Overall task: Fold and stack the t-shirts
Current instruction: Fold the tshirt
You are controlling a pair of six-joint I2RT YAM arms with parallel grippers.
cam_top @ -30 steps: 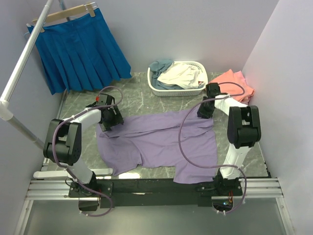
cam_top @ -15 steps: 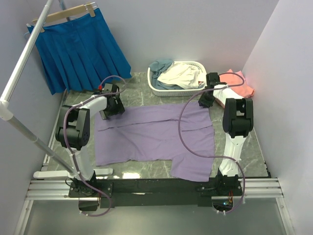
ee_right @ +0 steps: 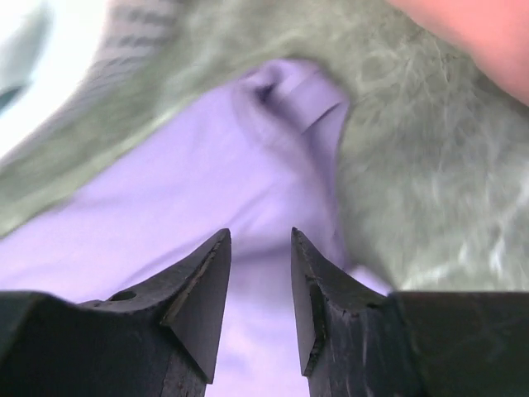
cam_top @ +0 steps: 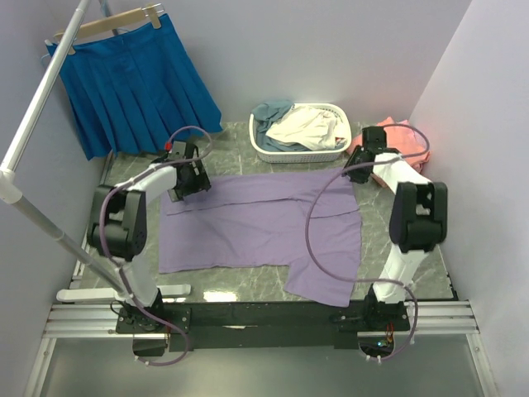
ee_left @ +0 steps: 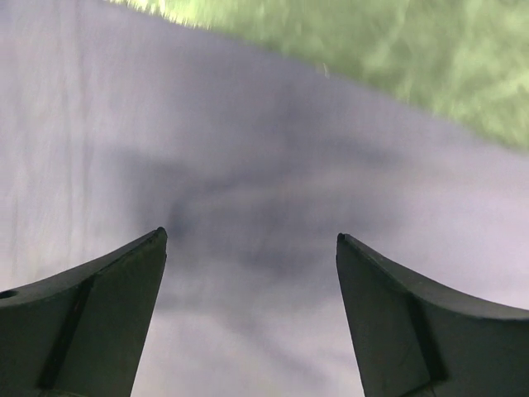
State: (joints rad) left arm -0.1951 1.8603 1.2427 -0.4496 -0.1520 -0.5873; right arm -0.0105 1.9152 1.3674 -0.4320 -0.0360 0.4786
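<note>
Jaws of the left gripper (ee_left: 250, 237) are seen spread wide in the left wrist view, with nothing held between them. Only the lavender t-shirt (ee_left: 248, 165) is shown in the gap, and a blurred strip of the marbled table (ee_left: 397, 58) is glimpsed along the upper right of that frame. From above, this gripper is found at the shirt's upper left corner, left of centre in the frame.

The right gripper (ee_right: 260, 234) is shown with its jaws parted by a narrow gap and nothing pinched. A rumpled corner of the lavender t-shirt is seen beyond the tips, with bare table to its right. In the top view this gripper is placed just past the shirt's upper right corner, near the coral-pink t-shirts (cam_top: 409, 132) piled at the right.

The lavender t-shirt is laid out flat across the middle of the table, and its lower right part reaches toward the bottom edge. Above it, at centre top, a white lattice basket (cam_top: 297, 155) is set, with a cream-white tee (cam_top: 302, 126) and a grey-blue tee (cam_top: 271, 112) heaped inside. At the upper left a blue pleated skirt (cam_top: 132, 91) is hung on a wooden hanger (cam_top: 107, 23).
</note>
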